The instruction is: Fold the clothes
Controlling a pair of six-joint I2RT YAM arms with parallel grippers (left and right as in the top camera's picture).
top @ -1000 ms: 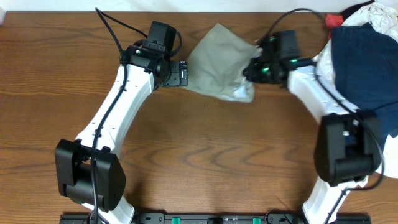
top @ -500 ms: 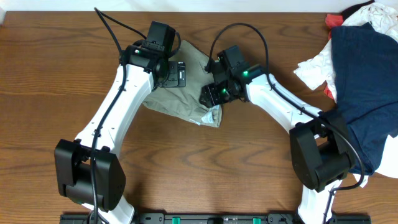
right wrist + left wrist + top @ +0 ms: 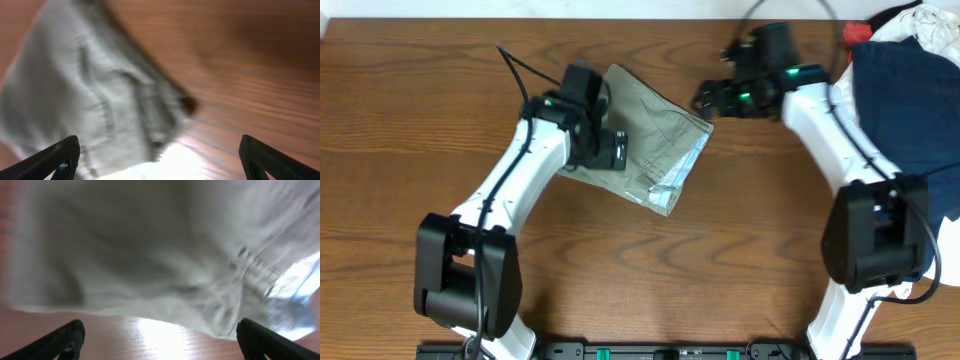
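Left arm angles up from lower left. The left hand is over the left part of the khaki grey-green cotton shorts, released and gripping nothing. Right arm stretches to upper right of centre. The right hand is released, just off the shorts' upper right corner.

Count: one pair of shorts, folded, at upper centre of the brown wooden desk; two arms; one dark navy garment at the right edge, seen overhead only.

Wrist views are blurred: spread fingertips, cloth beyond them, not between.
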